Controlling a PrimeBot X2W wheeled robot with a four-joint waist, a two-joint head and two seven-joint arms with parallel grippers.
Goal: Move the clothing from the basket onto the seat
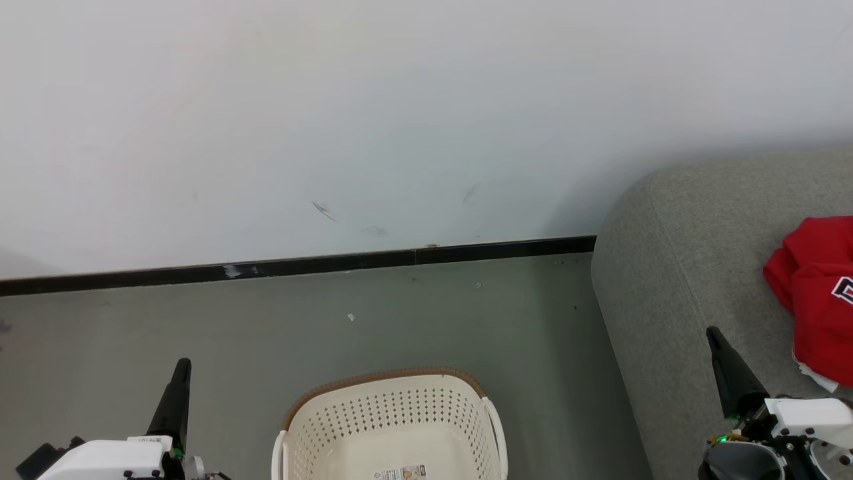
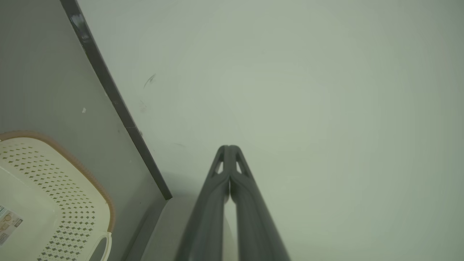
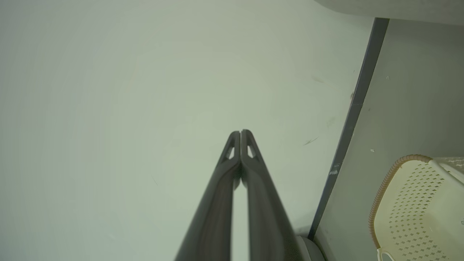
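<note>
On seat (image 1: 673,267) at right: red clothing (image 1: 816,293), heaped. Basket (image 1: 390,407) on floor (image 1: 200,320), near centre, bottom bare. L hand (image 2: 229,148) & R hand (image 3: 240,132) both closed, gripping nothing.

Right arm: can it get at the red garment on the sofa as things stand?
Probably yes. The right gripper, shut, sits close beside the red garment, with only bare sofa between them in the head view. It would have to open first.

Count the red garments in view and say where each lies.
1: a red bundle of clothing on the seat, cut off by the head view's right edge; more pieces may be hidden within it.
</note>
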